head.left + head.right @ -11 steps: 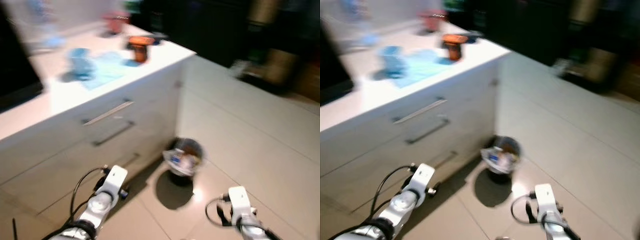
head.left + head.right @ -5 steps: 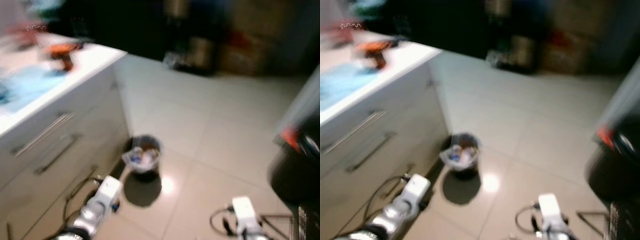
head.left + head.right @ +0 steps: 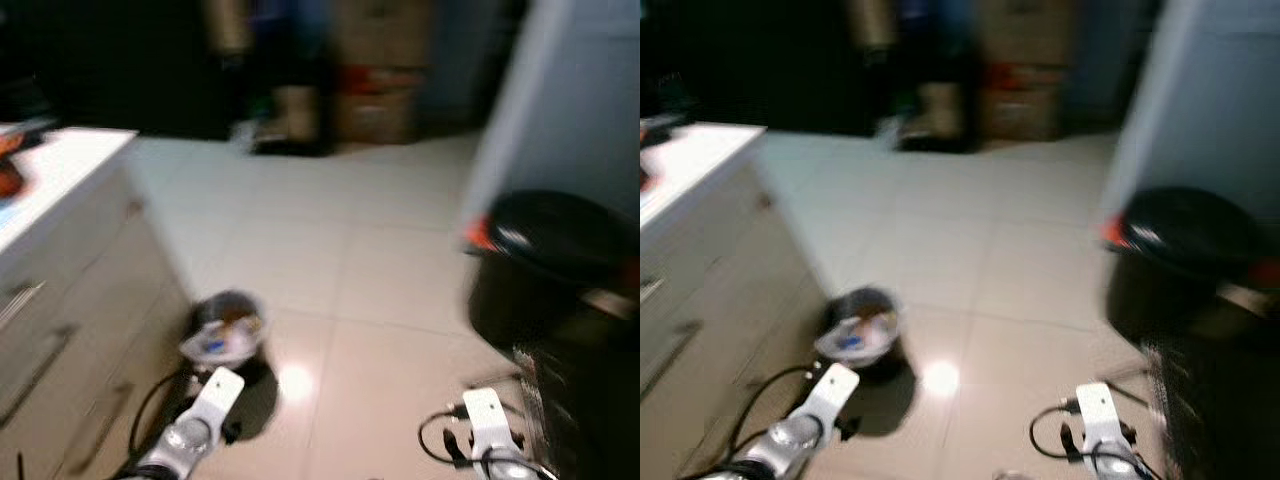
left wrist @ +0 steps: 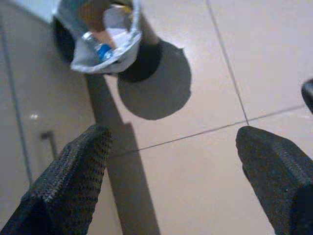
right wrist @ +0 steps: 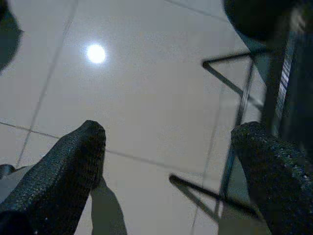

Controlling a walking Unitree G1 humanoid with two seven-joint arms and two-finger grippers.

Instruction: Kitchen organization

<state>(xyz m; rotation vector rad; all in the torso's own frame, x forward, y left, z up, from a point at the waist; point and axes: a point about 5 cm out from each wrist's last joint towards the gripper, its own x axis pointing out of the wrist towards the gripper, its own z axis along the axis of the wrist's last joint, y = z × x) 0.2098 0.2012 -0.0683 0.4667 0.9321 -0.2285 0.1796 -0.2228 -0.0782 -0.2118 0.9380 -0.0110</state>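
Observation:
A small dark bin (image 3: 224,330) lined with a white bag and full of rubbish stands on the tiled floor beside the white cabinet (image 3: 60,300); it also appears as the bin (image 4: 100,36) in the left wrist view. My left gripper (image 4: 171,186) hangs low over the floor tiles near it, open, with nothing between its fingers (image 4: 73,176). My right gripper (image 5: 168,181) hangs open over bare tiles next to a dark metal frame (image 5: 274,98). Both silver arms show at the bottom of the eye views, the left arm (image 3: 200,425) and the right arm (image 3: 485,425).
A white counter top (image 3: 55,175) with an orange item at its edge lies at the left. A large black lidded bin (image 3: 550,270) stands at the right before a pale wall. Cardboard boxes (image 3: 375,70) and dark clutter line the far side. Pale tiles spread between.
The whole picture has swung to the right: the counter slid off to the left and the black bin and wall came into view. Both arms still hang low and open.

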